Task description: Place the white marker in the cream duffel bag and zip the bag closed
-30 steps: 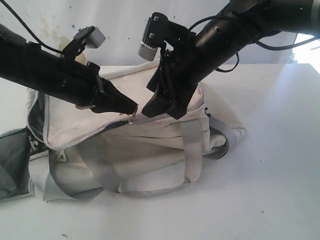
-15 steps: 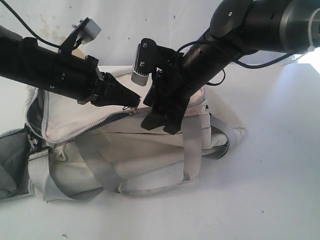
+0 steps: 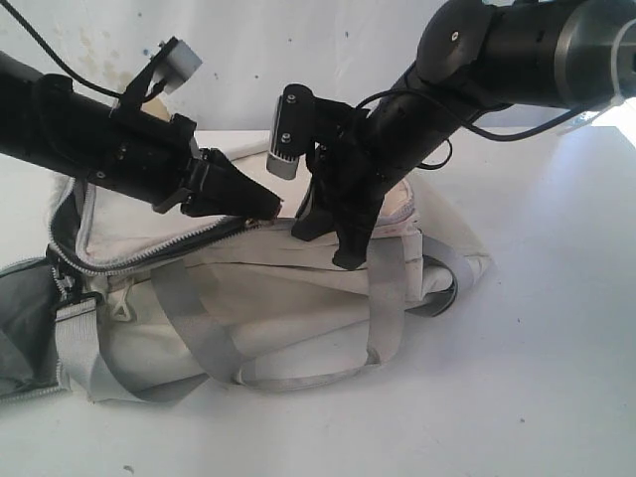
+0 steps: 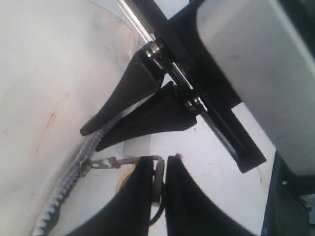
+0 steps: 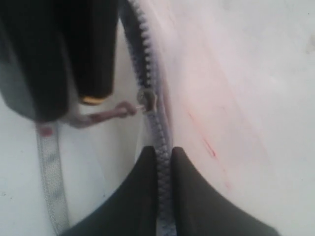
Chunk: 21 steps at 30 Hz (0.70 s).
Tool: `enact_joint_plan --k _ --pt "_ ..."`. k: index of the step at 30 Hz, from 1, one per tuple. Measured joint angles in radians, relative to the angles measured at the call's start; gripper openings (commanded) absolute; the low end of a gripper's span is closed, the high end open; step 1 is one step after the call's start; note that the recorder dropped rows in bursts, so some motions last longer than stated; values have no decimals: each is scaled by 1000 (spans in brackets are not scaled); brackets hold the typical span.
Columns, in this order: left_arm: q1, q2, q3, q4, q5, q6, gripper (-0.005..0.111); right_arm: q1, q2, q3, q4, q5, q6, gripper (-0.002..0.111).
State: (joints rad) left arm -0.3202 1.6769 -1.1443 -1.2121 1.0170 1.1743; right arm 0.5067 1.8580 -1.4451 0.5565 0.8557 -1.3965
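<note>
The cream duffel bag (image 3: pixel 298 298) lies on its side on the table, with its grey zipper (image 5: pixel 147 54) running along the top. My left gripper (image 3: pixel 270 207) (image 4: pixel 158 164) is shut on the zipper pull (image 4: pixel 158 179), a grey ring on a pinkish cord that leads to the slider (image 5: pixel 146 101). Just beside it, my right gripper (image 3: pixel 320 246) (image 5: pixel 164 153) is shut on the zipped-up zipper teeth behind the slider. The zipper still gapes toward the bag's left end (image 3: pixel 129 253). The white marker is out of view.
Grey webbing straps (image 3: pixel 199 343) loop over the bag's front. A dark grey lined flap (image 3: pixel 20 338) hangs at the bag's left end. The white table (image 3: pixel 537 348) stretches to the right and front, with a stained white wall (image 3: pixel 238 50) behind.
My right gripper has come down onto the bag's top and its jaws have gone from open to shut on the zipper. The left gripper keeps its grip on the pull.
</note>
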Motion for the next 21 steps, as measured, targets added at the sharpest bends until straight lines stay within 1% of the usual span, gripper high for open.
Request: enact_joint_plan --k 3,6,11,17,21 --pt "0 0 0 52 15 -38 0 2 0 0 -12 -5 18 0" --pt "4 -11 0 116 19 -83 0 4 0 0 -63 -24 79 0" --pt "48 -51 0 181 21 -157 0 10 0 0 -168 -51 221 0" --pt "87 -72 0 253 72 -242 0 12 0 0 -185 -55 253 0" --pt "92 -72 0 276 95 -274 0 12 0 0 -176 -55 256 0"
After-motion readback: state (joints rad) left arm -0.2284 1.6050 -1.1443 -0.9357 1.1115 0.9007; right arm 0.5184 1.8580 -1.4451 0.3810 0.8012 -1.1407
